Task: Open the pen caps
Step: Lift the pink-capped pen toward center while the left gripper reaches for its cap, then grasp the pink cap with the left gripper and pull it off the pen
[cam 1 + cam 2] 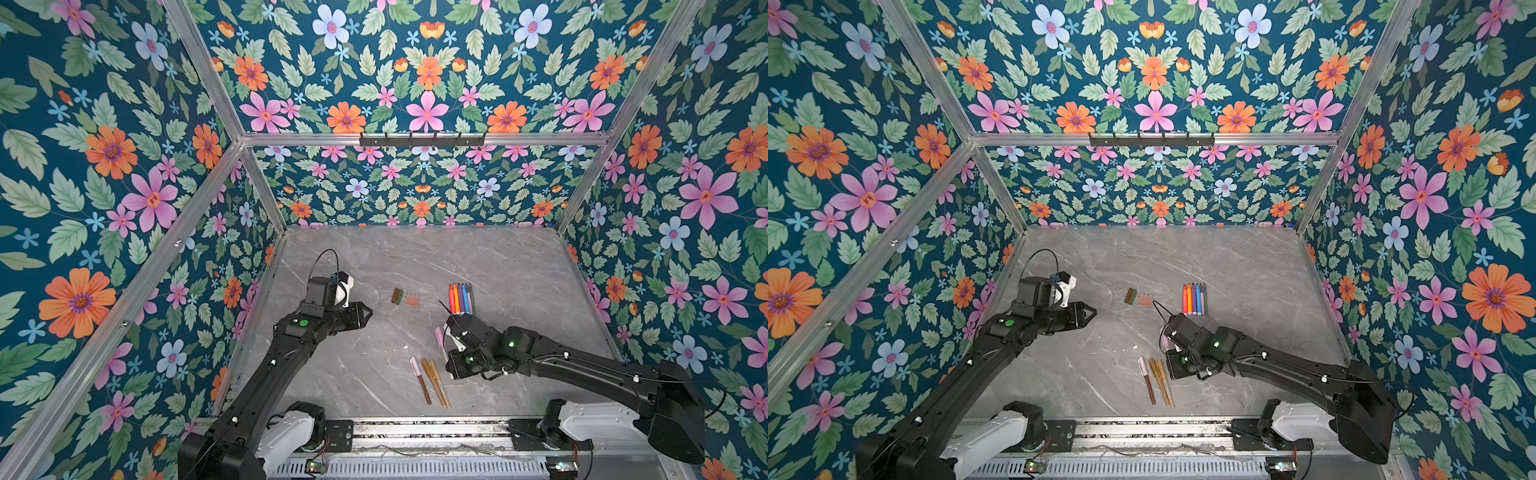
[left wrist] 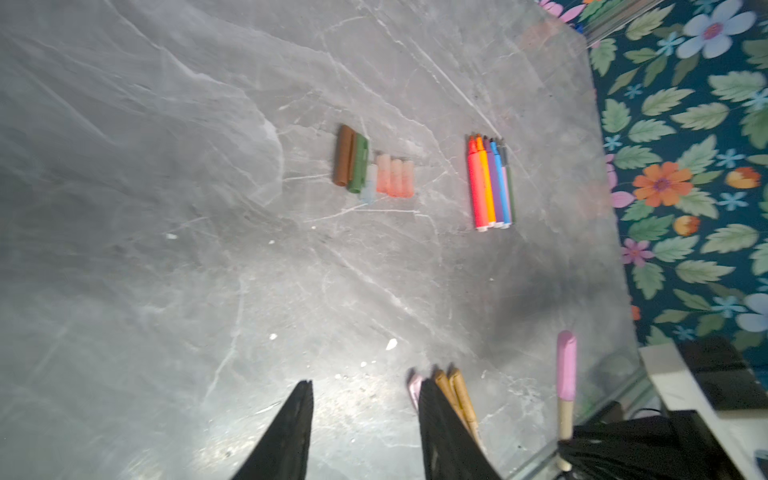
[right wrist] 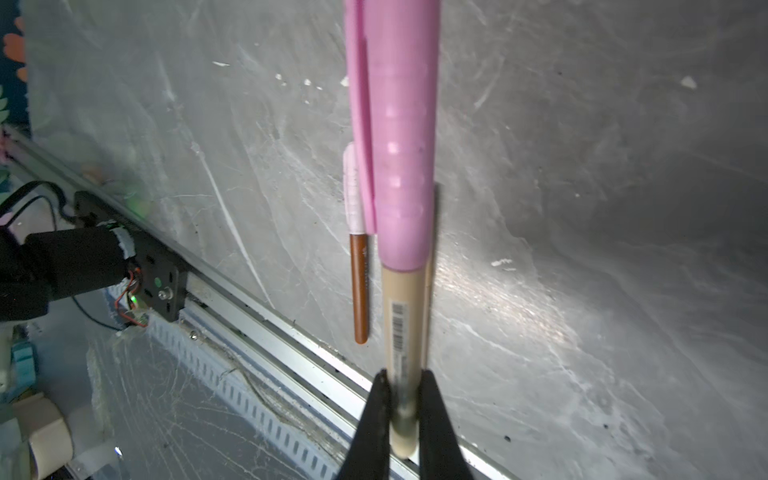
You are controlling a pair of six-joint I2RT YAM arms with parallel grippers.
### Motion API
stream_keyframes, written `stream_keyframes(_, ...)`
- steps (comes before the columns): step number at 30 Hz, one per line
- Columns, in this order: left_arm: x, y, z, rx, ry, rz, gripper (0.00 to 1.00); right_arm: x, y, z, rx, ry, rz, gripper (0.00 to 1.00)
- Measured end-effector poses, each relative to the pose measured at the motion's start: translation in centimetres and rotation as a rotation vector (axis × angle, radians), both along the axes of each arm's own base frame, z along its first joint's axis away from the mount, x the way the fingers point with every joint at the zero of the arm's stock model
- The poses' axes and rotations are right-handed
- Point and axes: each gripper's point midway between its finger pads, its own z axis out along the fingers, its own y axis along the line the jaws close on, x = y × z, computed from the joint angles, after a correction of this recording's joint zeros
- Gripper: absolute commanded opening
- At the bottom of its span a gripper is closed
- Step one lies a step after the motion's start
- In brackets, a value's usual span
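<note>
My right gripper [image 3: 405, 378] is shut on the bare end of a beige pen [image 3: 405, 316], held above the table with its pink cap [image 3: 401, 124] on. In both top views that pink cap [image 1: 439, 336] [image 1: 1165, 341] sticks out past the right gripper [image 1: 445, 352]. My left gripper [image 2: 366, 384] [image 1: 368, 311] hovers open with nothing in it, left of the loose pen caps [image 1: 405, 297] [image 2: 374, 170], which are brown, green and peach. Uncapped pens [image 1: 460, 298] [image 2: 490, 183] lie in a row further right. Three capped pens [image 1: 430, 380] [image 1: 1156, 380] lie near the front.
The grey marble table [image 1: 519, 270] is boxed in by floral walls. A metal rail [image 1: 415, 428] with the arm bases runs along its front edge. In the right wrist view, a brown pen with a pale pink cap [image 3: 357, 249] lies below the held pen.
</note>
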Motion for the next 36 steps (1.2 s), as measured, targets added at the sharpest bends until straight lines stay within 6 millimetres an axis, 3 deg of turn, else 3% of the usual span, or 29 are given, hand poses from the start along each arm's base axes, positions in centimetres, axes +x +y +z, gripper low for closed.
stream_keyframes(4,-1.1,-4.4,-1.2,-0.128,0.074,-0.048,0.51,1.0,0.9,2.3,0.039,-0.047,0.06,0.07)
stream_keyframes(8,-0.9,-9.3,-0.2,-0.21,0.082,-0.107,0.5,3.7,-0.1,3.7,0.107,-0.044,0.025,0.07)
stream_keyframes(13,0.7,-13.1,1.6,-0.279,0.07,-0.129,0.5,5.2,-0.4,3.9,0.172,0.026,0.016,0.07)
stream_keyframes(19,1.8,-15.0,0.7,-0.288,0.105,-0.144,0.49,5.0,1.2,3.8,0.22,0.101,0.063,0.07)
stream_keyframes(29,0.6,-16.3,-0.1,-0.303,0.143,-0.182,0.47,5.6,2.4,4.3,0.251,0.119,0.082,0.07)
stream_keyframes(36,-0.1,-16.7,0.0,-0.328,0.152,-0.191,0.22,5.8,2.7,4.1,0.249,0.128,0.083,0.07)
